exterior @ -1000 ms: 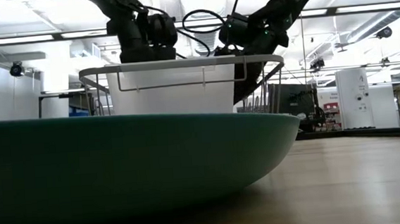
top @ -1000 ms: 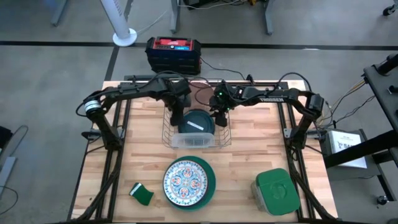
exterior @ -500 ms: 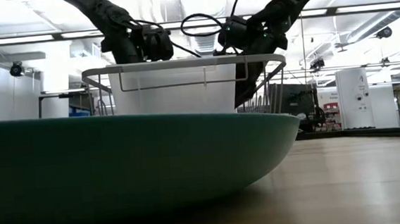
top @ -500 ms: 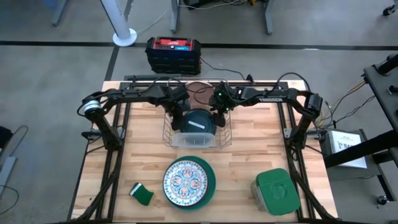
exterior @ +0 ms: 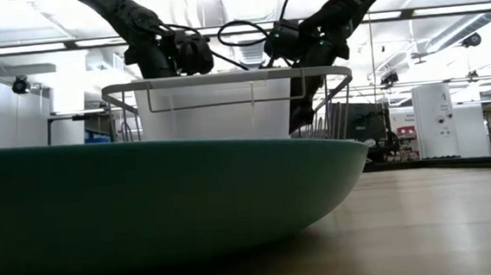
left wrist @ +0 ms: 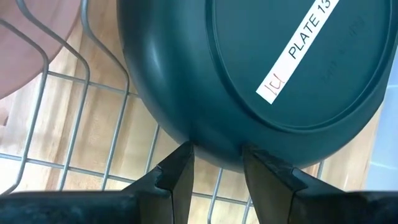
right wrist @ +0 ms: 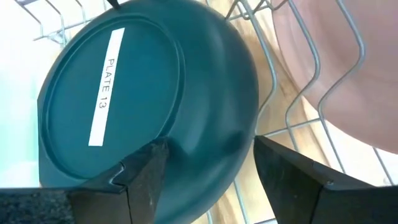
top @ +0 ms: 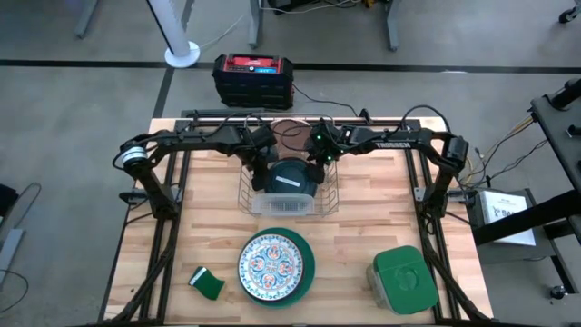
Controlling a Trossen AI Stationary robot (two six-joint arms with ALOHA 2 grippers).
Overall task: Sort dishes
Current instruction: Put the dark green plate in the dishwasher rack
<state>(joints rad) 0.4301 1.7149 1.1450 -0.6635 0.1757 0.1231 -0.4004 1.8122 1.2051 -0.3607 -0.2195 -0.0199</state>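
The dark teal plate (top: 290, 176) stands tilted inside the wire dish rack (top: 251, 198), its labelled underside (right wrist: 106, 93) facing up. My left gripper (left wrist: 216, 152) is shut on its rim from the far left. My right gripper (right wrist: 211, 149) is open at the plate's right side, one finger on either side of the rim. The salmon-pink plate (top: 292, 134) stands in the far part of the rack. The white ornamented plate (top: 272, 265) rests on the teal-green plate (top: 309, 263) near the front edge. My left gripper pinches the dark teal plate's rim (left wrist: 214, 140) between its two fingers (left wrist: 180, 171). The fingers slant down from the table's far left. The plate sits tilted inside the rack, underside up; whether its rim rests on the wires I cannot tell.
A white tub (exterior: 213, 109) fills the rack's near part. A green sponge (top: 208, 282) lies at the front left and a green-lidded container (top: 402, 280) at the front right. A black and red box (top: 253, 79) stands on the floor beyond the table.
My left gripper has gone down into the rack with the dark teal plate, which now sits lower among the wires. The salmon-pink plate in the far part of the rack has stayed in view. My right gripper has stayed at the plate's right side and rolled a little.
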